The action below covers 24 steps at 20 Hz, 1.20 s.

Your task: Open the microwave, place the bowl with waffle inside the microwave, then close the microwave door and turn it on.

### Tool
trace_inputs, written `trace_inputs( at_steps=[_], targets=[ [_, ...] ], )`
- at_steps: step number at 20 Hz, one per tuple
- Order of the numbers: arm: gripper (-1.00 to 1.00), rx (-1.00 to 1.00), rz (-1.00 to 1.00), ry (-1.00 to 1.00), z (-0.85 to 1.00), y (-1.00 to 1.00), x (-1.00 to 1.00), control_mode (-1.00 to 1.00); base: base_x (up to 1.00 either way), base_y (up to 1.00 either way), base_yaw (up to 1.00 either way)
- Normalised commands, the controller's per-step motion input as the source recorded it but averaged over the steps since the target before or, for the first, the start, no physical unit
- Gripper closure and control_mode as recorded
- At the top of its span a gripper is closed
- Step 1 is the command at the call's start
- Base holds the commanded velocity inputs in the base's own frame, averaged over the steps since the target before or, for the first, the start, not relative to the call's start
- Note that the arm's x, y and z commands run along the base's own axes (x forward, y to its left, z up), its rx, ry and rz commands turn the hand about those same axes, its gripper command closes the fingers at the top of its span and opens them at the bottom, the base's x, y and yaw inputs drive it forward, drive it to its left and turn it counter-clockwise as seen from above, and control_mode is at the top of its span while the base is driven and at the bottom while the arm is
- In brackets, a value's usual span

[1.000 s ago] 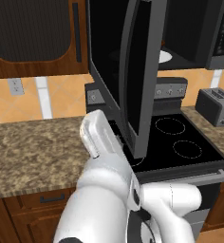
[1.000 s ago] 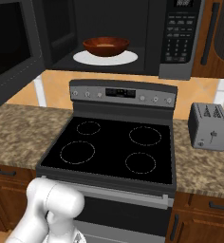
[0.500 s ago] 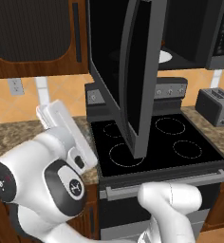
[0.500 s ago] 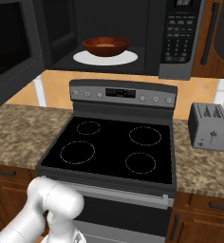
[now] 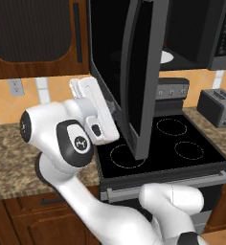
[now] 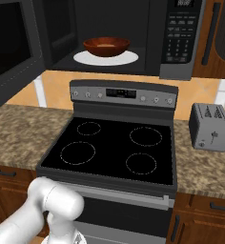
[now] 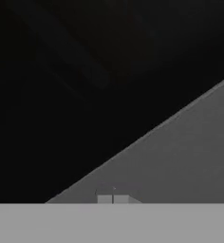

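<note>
The microwave (image 6: 181, 38) hangs above the stove with its microwave door (image 5: 143, 72) swung wide open; the door also shows at the left edge (image 6: 9, 52). Inside, the reddish-brown bowl (image 6: 106, 46) rests on a white round plate (image 6: 83, 58). The bowl's rim hides most of its inside, so I cannot make out the waffle. My gripper (image 5: 117, 112) is against the left face of the open door, near its lower edge. In the hand view the gripper (image 7: 113, 198) is shut with nothing between its tips, close to a dark panel and a grey edge.
A black-topped stove (image 6: 114, 147) stands below the microwave, between speckled stone counters (image 6: 19, 133). A silver toaster (image 6: 209, 126) sits on the right counter. Brown cabinets (image 5: 33, 38) flank the microwave. My bent arm (image 5: 72, 143) takes up the room left of the stove.
My arm has folded upward and the hand has risen and come right to the open door's left face. The door, bowl and plate have not moved.
</note>
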Motion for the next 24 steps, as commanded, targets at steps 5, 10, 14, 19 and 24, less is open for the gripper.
trace_inputs(
  at_steps=[5,10,14,19,24],
  targets=[
    [1.00,0.00,-0.10,-0.11,0.24,-1.00,-0.21,-1.00,0.00,0.00,0.00],
    [1.00,0.00,-0.01,-0.11,0.29,-1.00,-0.05,-1.00,0.00,0.00,0.00],
    [1.00,0.01,0.09,-0.08,0.24,-1.00,0.42,-1.00,0.00,0.00,0.00],
    [1.00,0.01,0.29,-0.08,0.35,-0.97,0.73,-1.00,0.00,0.00,0.00],
    [1.00,0.00,0.29,-0.04,0.64,-0.73,0.61,-1.00,0.00,0.00,0.00]
  ],
)
